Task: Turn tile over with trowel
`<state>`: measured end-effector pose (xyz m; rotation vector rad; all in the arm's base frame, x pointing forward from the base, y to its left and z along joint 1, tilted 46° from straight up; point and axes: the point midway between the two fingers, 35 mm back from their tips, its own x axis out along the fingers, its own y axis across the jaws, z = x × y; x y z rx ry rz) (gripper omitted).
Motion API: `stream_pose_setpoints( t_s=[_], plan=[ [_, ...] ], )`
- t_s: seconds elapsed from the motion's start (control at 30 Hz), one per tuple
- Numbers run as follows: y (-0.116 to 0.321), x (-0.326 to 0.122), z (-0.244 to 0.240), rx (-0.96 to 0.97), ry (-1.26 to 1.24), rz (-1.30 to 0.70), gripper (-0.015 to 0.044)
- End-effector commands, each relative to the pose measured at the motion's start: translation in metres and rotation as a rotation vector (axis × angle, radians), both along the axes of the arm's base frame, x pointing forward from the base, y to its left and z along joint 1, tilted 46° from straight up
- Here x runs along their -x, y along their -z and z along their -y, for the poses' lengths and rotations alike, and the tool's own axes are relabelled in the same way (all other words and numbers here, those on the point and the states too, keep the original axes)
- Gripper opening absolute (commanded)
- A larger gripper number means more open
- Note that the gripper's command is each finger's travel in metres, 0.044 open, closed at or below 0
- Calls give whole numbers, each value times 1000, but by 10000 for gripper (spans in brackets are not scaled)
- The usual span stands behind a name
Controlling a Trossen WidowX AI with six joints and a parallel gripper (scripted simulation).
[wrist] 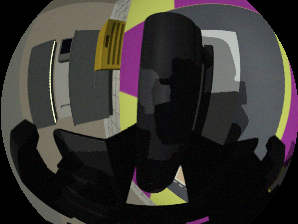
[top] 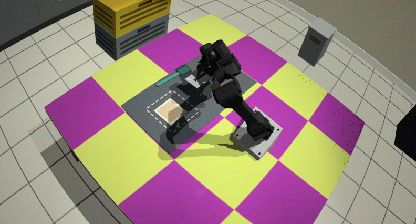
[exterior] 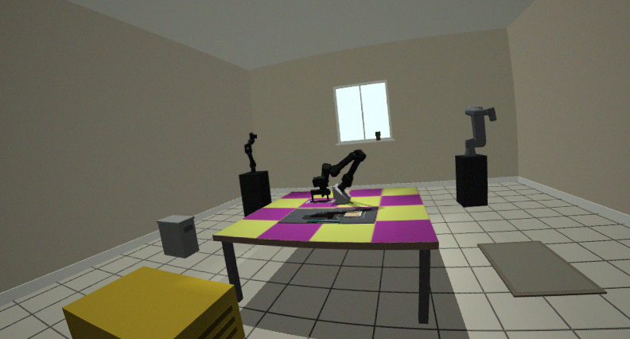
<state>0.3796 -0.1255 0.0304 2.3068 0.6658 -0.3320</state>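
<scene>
Tile: you have the tile [top: 169, 110] [exterior: 352, 213] [wrist: 181, 174] flat inside the dashed outline [top: 172, 91] [exterior: 363, 214], its plain tan face up within a pale border; that leaves the marked side downward.
Pincer: your pincer [top: 201, 77] [exterior: 320, 198] [wrist: 158, 127] is pinching the trowel [top: 192, 80] [exterior: 313, 202] [wrist: 226, 62] by its dark handle.
Trowel: you see its pale blade beside the tile's outline, apart from the tile (whether it touches the mat, you cannot tell).
Mat: dark grey mat [top: 139, 103] [exterior: 290, 217] [wrist: 265, 65], lying on the magenta-and-yellow tabletop [top: 203, 179] [exterior: 405, 231] [wrist: 131, 105].
Second tool: a teal tool [top: 168, 79] [exterior: 325, 221] lies along the mat's edge, square head towards the pincer.
Shadow: the arm's shadow covers part of your tile (top view).
Labels: yellow crate [top: 139, 9] [exterior: 149, 301] [wrist: 111, 47] above a grey crate [top: 106, 37]; each has a dark panel above its slots. Any lettering is too small to tell.
Bin: grey bin [top: 320, 30] [exterior: 178, 235], dark rectangle on its front, same reading.
</scene>
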Motion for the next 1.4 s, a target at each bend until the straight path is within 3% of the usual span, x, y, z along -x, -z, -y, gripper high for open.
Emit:
stream_pose_setpoints(
  t_s=[0.0, 0.53, 1.37],
  plan=[
    [-1, 0, 1, 8, -1, 7, 0],
    [3, -1, 2, -8, 12, -17, 0],
    [115, -15, 65, -212, 523, -642, 0]
  ],
)
